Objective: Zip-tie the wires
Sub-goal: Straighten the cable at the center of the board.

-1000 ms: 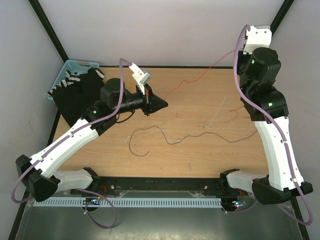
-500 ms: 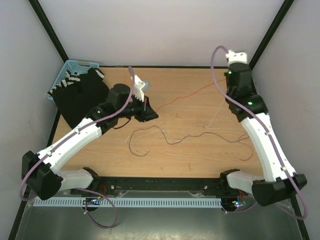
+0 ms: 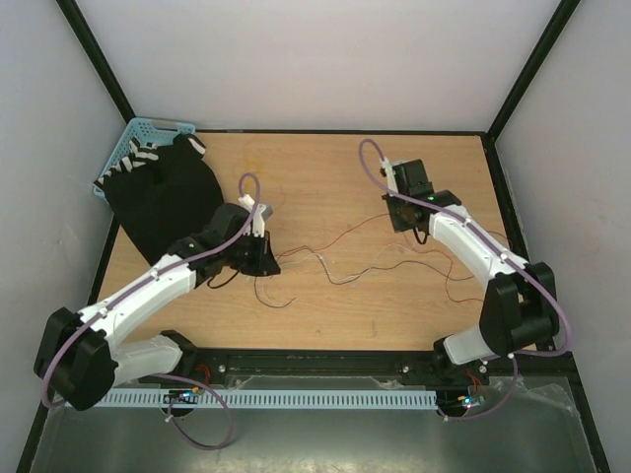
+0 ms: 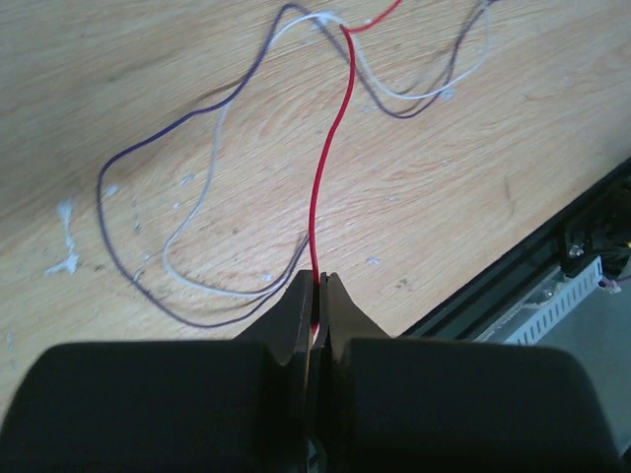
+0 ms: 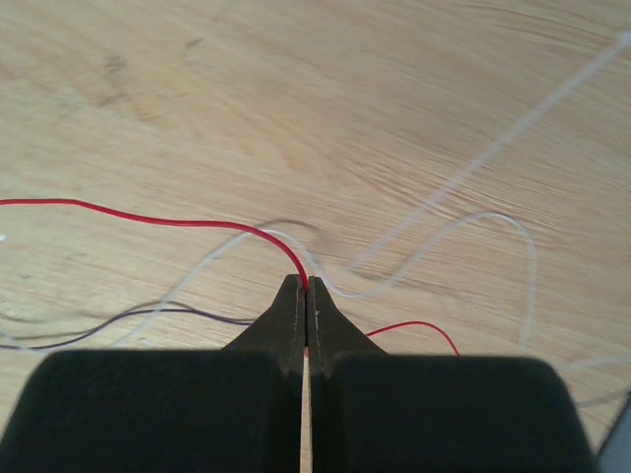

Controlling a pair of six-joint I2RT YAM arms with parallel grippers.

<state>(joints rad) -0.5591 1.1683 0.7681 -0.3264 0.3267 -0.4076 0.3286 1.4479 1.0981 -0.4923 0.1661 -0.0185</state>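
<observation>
The wires [image 3: 345, 268] lie in a loose, curly run across the middle of the wooden tabletop [image 3: 325, 168], strung between the two arms. The left tool [image 3: 262, 254] is down at the left end of that run. In its wrist view its jaws are pressed together on the red strand [image 4: 320, 177], which rises straight out from between the tips and bends off toward the top of the frame. A sliver of something pale shows in the same slit, but whether it is a second strand is hard to tell. Just beside the closed tips a dark brown strand [image 4: 104, 187] and a whitish strand [image 4: 164, 258] curl in wide loops on the wood, both lying free. The right tool [image 3: 406, 212] sits well apart, toward the far right of the tabletop. Its jaws are also closed tight, pinching the red strand where it arcs in from the left of the wrist view. A whitish loop runs just past the tips and a thin dark strand lies lower left, neither one gripped. At the far left corner a blue basket [image 3: 138, 133] stands by the tabletop's edge, with a black, fabric-like mass [image 3: 163, 192] spread beside it.
</observation>
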